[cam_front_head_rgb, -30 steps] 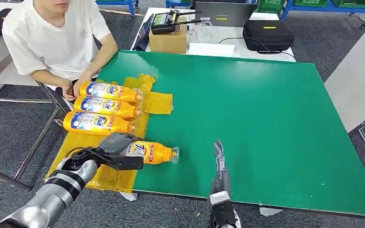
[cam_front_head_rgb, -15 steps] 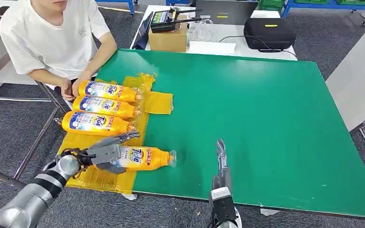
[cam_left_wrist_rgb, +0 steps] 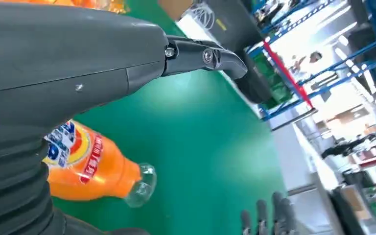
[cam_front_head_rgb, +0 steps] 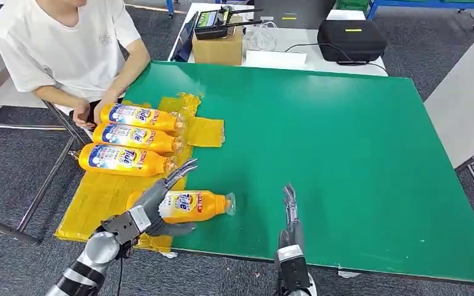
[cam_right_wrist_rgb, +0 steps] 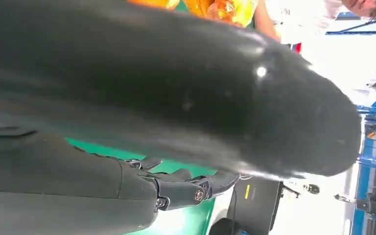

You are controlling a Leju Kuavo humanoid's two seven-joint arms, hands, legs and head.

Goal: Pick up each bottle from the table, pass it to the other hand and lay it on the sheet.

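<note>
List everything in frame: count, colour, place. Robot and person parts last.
bottles on sheet: three, orange, lying side by side.
fourth bottle: one, orange, lying at the sheet's near edge, neck out over the mat.
sheet: one, yellow, left end of the table.
mat: one, green, covering the table.
cardboard box: one, brown, beyond the mat.
black case: one, far table.
person: one, white shirt, seated far left.
left hand: silver-grey, fingers spread, at the fourth bottle's base.
right hand: dark, fingers straight, over the mat's near edge.
</note>
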